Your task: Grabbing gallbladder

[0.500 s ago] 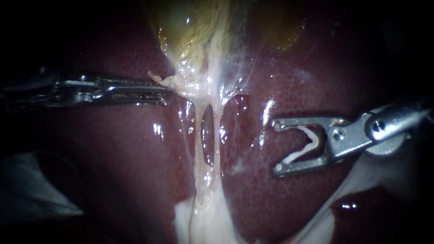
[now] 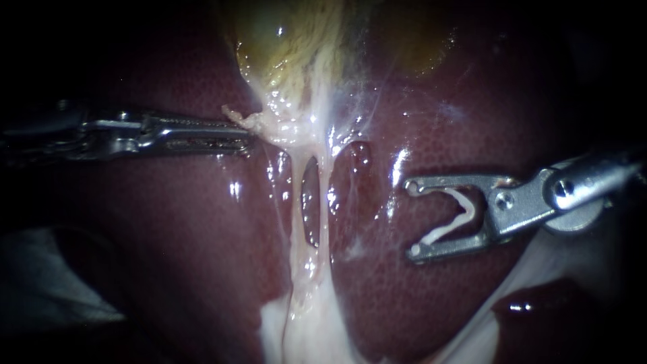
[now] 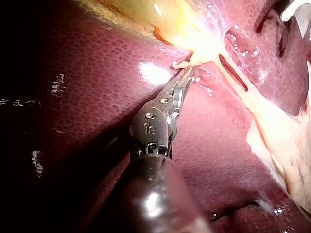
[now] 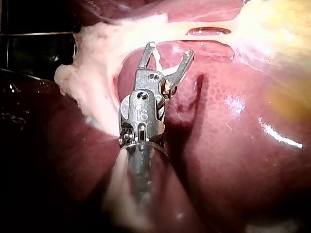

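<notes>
Observer: Gallbladder [image 2: 290, 47] location, endoscope view?

Recorder: Top centre of frame, yellowish, with wet glare. It narrows downward to a pale knot just left of centre. Below the knot two pale tubes [image 2: 294, 209] run down the middle with a dark slit between them. Liver [image 2: 168, 256], dark red, fills the rest.

Observer: Left instrument [image 2: 251, 138]?

Recorder: Enters level from the left edge. Jaws lie together, tips closed on the gallbladder's pale knot. A small tag of it sticks out above the tips. Left wrist view agrees: left instrument [image 3: 190, 68] is thin and closed, its tip in the pale tissue where the gallbladder [image 3: 180, 24] ends.

Observer: Right instrument [image 2: 411, 219]?

Recorder: Enters from the right edge and sits centre-right over liver, well apart from the tubes. Jaws stand wide apart yet hold a white clip [image 2: 453, 214] between them, one leg against each jaw. Right wrist view: right instrument [image 4: 171, 48] shows the same wide spread, with liver under it.
</notes>
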Action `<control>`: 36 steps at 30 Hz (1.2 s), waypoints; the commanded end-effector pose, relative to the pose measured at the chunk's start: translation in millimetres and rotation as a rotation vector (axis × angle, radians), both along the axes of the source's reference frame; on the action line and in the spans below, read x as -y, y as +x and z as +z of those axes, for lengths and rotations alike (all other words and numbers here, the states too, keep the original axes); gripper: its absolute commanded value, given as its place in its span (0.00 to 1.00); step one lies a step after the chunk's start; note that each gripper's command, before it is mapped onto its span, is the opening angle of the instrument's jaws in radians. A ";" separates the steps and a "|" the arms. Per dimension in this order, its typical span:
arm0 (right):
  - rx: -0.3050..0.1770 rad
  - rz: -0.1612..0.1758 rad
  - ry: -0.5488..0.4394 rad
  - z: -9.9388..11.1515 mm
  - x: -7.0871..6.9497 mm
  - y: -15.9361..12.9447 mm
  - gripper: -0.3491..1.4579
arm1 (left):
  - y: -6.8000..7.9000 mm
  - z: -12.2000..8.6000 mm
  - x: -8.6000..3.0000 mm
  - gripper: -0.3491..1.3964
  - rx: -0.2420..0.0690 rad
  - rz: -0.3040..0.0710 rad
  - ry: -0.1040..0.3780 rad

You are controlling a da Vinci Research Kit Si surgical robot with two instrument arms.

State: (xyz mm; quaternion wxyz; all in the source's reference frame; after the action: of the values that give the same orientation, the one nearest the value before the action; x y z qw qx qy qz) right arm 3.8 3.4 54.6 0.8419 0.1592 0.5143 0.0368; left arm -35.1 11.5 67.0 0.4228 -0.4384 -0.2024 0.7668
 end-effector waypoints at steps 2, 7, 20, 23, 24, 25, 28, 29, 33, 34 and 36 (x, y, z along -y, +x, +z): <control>0.000 0.000 0.000 0.0 0.0 0.0 0.46 | -0.1 -0.2 0.2 0.00 0.002 -0.001 0.002; 0.000 0.000 0.000 0.0 0.0 0.0 0.46 | -0.2 -1.1 0.8 0.00 0.006 0.007 0.001; 0.000 0.000 0.000 0.0 0.0 0.0 0.46 | -0.7 -5.0 0.9 0.00 0.027 0.022 -0.034; 0.000 0.000 0.000 0.0 0.0 0.0 0.46 | -0.8 -5.7 0.7 0.00 0.038 0.023 -0.050; 0.000 0.000 0.000 0.0 0.0 0.0 0.46 | -0.8 -6.0 0.7 0.00 0.042 0.022 -0.056; 0.000 0.000 0.000 0.0 0.0 0.0 0.46 | -0.8 -6.2 0.6 0.00 0.044 0.020 -0.056; 0.000 0.000 0.000 0.0 0.0 0.0 0.46 | -0.8 -6.8 0.4 0.00 0.058 0.016 -0.069; 0.000 0.000 0.000 0.0 0.0 0.0 0.46 | -0.8 -7.1 0.3 0.00 0.060 0.017 -0.073; 0.000 0.000 0.000 0.0 0.0 0.0 0.46 | -0.4 -7.9 -0.4 0.00 0.070 0.021 -0.080; 0.000 0.000 0.000 0.0 0.0 0.0 0.46 | -0.1 -8.1 -0.6 0.00 0.074 0.020 -0.079; 0.000 0.000 0.000 0.0 0.0 0.0 0.46 | 0.5 -8.3 -1.0 0.00 0.081 0.023 -0.076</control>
State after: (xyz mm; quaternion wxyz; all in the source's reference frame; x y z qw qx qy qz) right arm 3.8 3.4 54.6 0.8419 0.1592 0.5144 0.0366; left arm -34.3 12.7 58.6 0.3889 -0.4819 -0.1933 0.7610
